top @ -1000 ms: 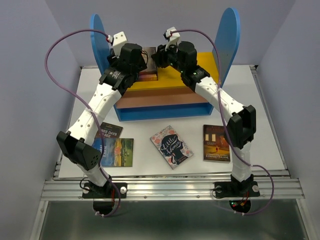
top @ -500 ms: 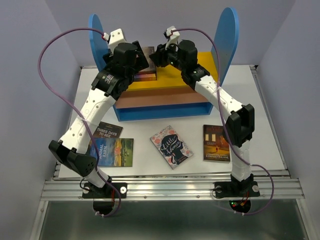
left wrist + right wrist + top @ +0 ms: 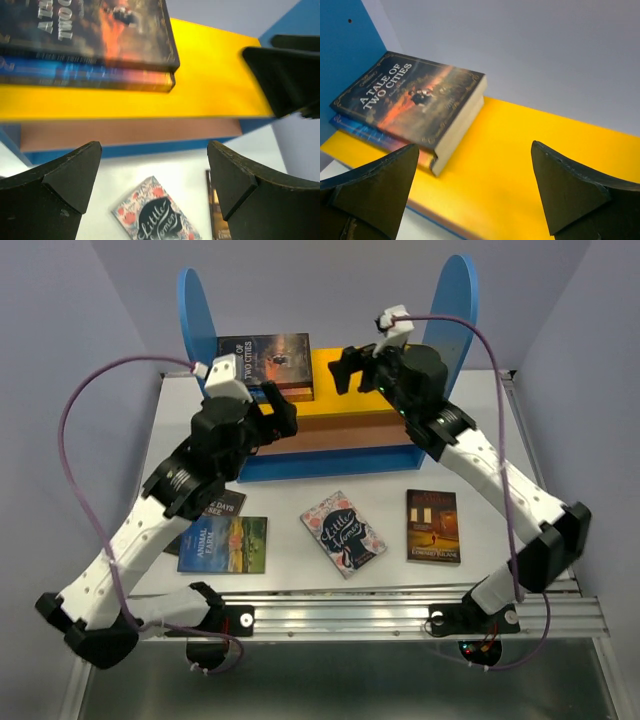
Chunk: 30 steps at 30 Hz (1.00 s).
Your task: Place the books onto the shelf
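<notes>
Soft, even light filled the scene, leaving only faint shadows on the white table and a bright glint on the metal rail at the near edge. The left wrist view smeared the stacked books with blur; the right wrist view showed their top title sharp enough to read.

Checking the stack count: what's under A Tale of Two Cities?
A second book with a blue cover edge, flat on the shelf's yellow board. Its title is covered.

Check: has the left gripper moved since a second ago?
Yes. The left gripper has drawn back off the yellow top board, down the top view, to about its front edge, jaws open.
</notes>
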Each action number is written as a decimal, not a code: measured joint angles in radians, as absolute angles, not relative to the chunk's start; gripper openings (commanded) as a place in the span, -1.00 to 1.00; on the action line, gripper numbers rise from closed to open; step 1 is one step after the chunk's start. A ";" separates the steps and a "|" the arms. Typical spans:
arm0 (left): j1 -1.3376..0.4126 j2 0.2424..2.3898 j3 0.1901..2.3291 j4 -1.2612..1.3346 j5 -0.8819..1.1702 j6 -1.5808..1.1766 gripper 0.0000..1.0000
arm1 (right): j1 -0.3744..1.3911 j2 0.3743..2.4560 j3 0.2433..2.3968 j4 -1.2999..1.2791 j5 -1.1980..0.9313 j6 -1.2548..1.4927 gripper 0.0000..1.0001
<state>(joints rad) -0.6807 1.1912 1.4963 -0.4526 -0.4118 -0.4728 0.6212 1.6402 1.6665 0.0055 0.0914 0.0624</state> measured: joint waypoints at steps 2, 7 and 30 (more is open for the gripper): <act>-0.690 1.061 1.357 -0.417 -0.392 -0.496 0.98 | 0.619 1.535 1.571 0.001 0.106 0.060 1.00; -0.690 0.827 1.105 -0.435 -0.390 -0.609 0.98 | 0.614 1.195 1.243 -0.021 0.135 0.119 1.00; -0.781 1.068 0.440 0.063 0.001 -0.990 0.90 | 0.614 1.240 0.595 -0.111 -0.151 0.513 1.00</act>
